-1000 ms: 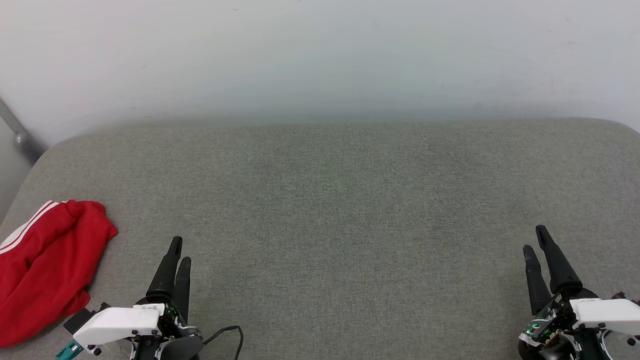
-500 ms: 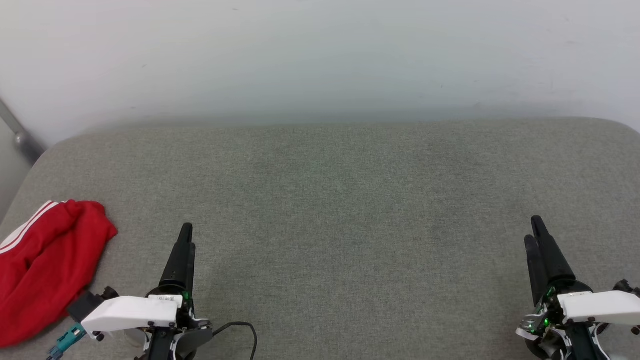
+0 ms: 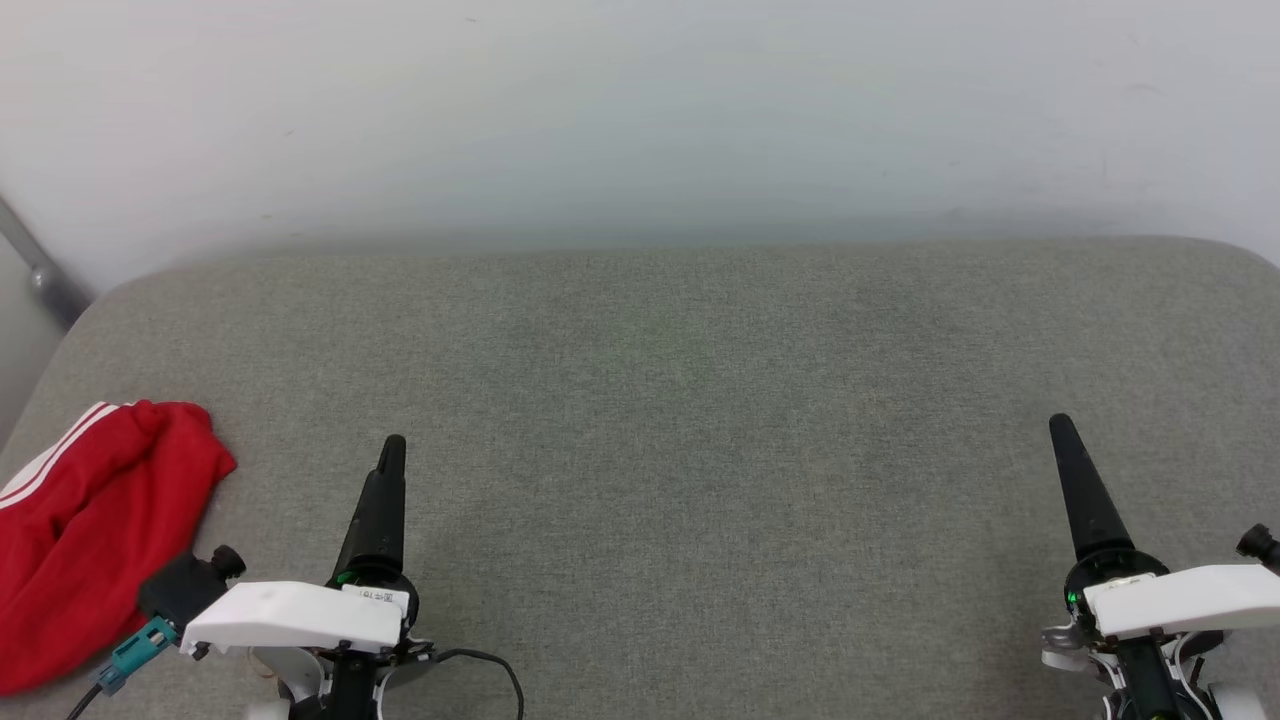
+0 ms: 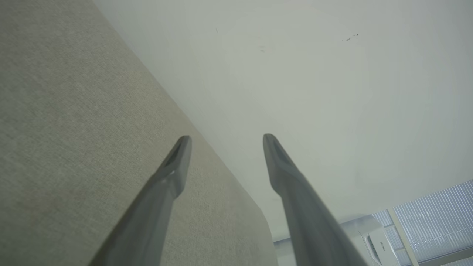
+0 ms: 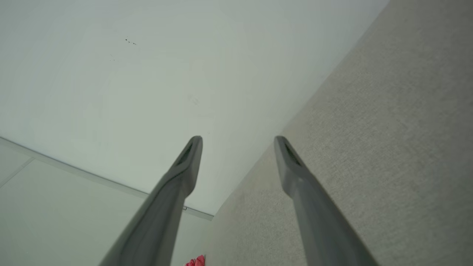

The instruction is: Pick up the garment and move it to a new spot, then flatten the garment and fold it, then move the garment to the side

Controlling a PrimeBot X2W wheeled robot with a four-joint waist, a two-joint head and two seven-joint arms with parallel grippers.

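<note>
The garment is seen bunched at the near left of the grey cushion in the head view. In the wrist views a clear gap is shown in the left gripper and the right gripper; nothing is held.

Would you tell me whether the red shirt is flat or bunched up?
Bunched up: the shirt lies in a rumpled heap with deep creases, no flat outline.
</note>
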